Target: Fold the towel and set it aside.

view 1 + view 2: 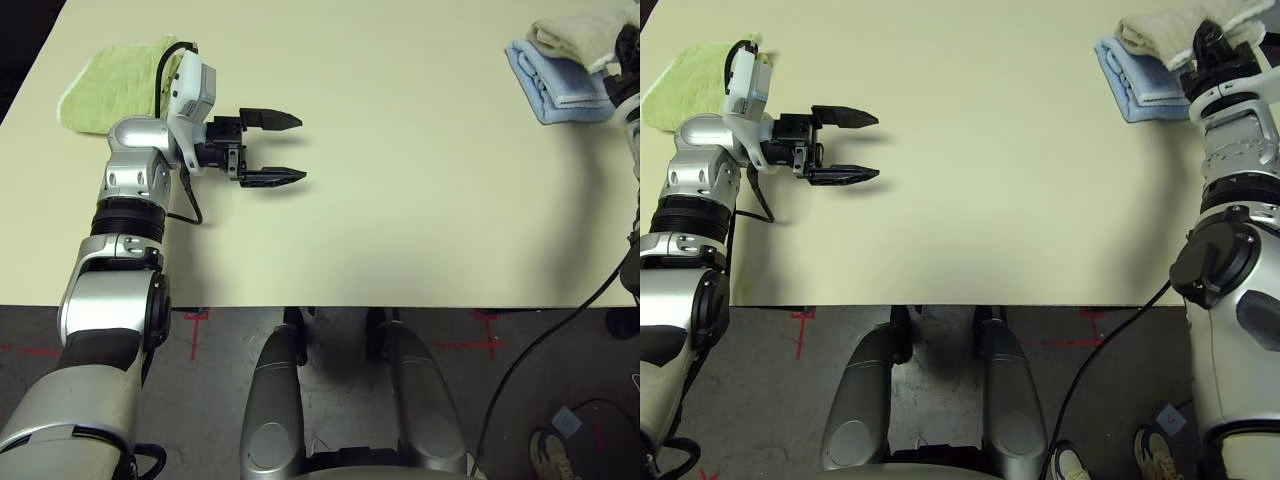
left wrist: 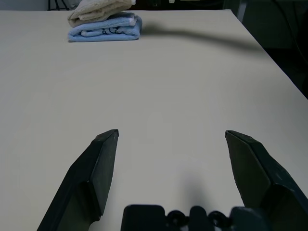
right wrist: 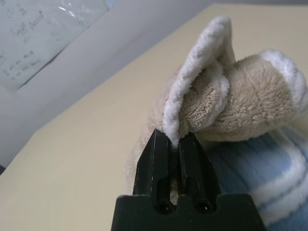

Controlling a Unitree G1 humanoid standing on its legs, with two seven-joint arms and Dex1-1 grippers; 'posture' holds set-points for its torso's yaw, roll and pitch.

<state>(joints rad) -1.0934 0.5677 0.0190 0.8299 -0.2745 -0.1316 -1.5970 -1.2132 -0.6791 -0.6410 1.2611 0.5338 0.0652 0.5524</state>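
The beige towel (image 3: 226,103), folded, lies on top of the folded light-blue towel (image 1: 555,88) at the table's far right corner. My right gripper (image 3: 174,139) is shut on a white-edged corner of the beige towel, which sticks up from between the fingers. In the head views the right wrist (image 1: 1220,75) covers part of the stack. My left gripper (image 1: 285,150) hovers over the left part of the table, open, nothing between its fingers (image 2: 103,168). The stack (image 2: 103,19) also appears far across the table in the left wrist view.
A lime-green folded towel (image 1: 115,85) lies at the far left corner, behind my left wrist. The cream table (image 1: 400,200) stretches bare between the two arms. Its front edge runs just ahead of my body.
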